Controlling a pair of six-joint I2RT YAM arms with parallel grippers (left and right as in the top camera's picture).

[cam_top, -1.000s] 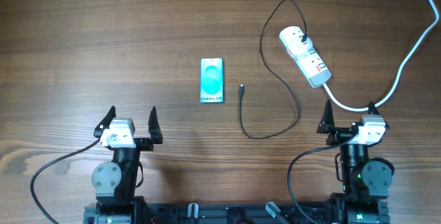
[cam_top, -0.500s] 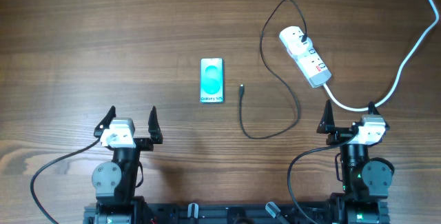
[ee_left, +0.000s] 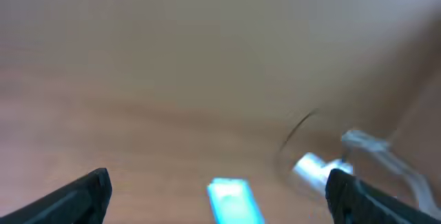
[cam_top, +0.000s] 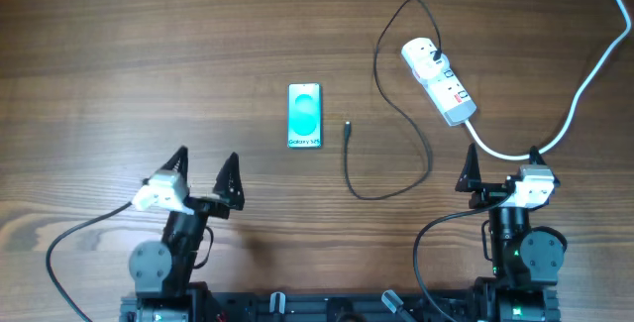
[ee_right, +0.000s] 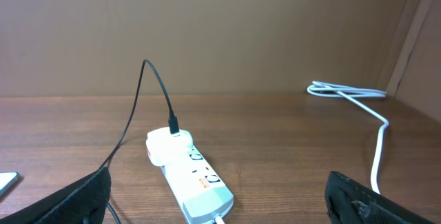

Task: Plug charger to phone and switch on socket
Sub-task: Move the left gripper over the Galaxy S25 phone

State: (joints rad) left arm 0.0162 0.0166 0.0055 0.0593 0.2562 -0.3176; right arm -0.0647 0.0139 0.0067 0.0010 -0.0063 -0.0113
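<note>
We are looking down on a wooden table [cam_top: 149, 45] with both arms sitting along the lower edge of the frame. The left fingers [cam_top: 231, 173] are spreading wide at lower left, tilting toward the upper right and gripping nothing. The right fingers [cam_top: 466, 166] are also standing wide apart at lower right, empty, with the thick white cord [cam_top: 584, 84] passing just above them.

The phone [cam_top: 304, 116] is lying flat near the centre of the frame, its cyan screen facing up and its long side running up and down. Just to its right, apart from it, the charger's plug tip [cam_top: 348, 129] is resting on the table and pointing toward the top of the frame. The charger [cam_top: 427, 154] is looping from that tip down, round to the right and up in a wide arc to the black plug sitting in the socket [cam_top: 439, 81], which is lying diagonally at upper right.

The left wrist view is smearing badly; we are only making out the phone [ee_left: 234, 200] as a cyan patch at the bottom centre and the socket [ee_left: 313, 167] as a pale blur to its right. In the right wrist view the socket [ee_right: 189, 176] is lying ahead between the spread fingers, well beyond them.
</note>
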